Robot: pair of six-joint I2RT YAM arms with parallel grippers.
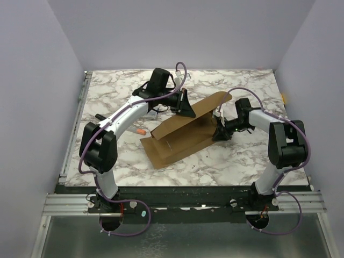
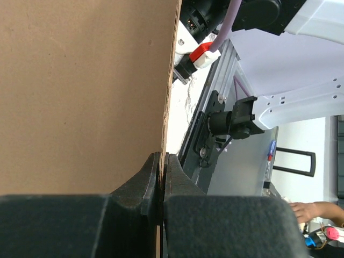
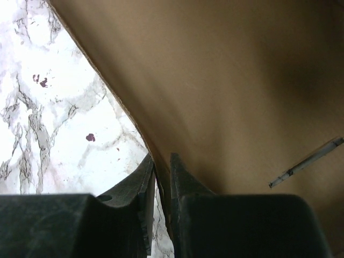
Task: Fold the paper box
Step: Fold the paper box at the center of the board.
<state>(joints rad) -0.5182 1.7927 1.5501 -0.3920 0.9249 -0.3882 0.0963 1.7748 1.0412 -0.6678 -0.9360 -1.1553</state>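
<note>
Our left jaws are clamped tight on an edge of the paper box (image 1: 183, 134). The right jaws look slightly open around its other end, though that view's murky. The box sits mid-worktop (image 1: 231, 161), with one panel tilted up.

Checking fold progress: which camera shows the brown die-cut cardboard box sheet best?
Top external: the whole brown cardboard box sheet shows, one panel raised between the left gripper and right gripper, the rest on the marble table. Left wrist shows only a plain face and pinched edge; right wrist, a shadowed face with one slit.
</note>
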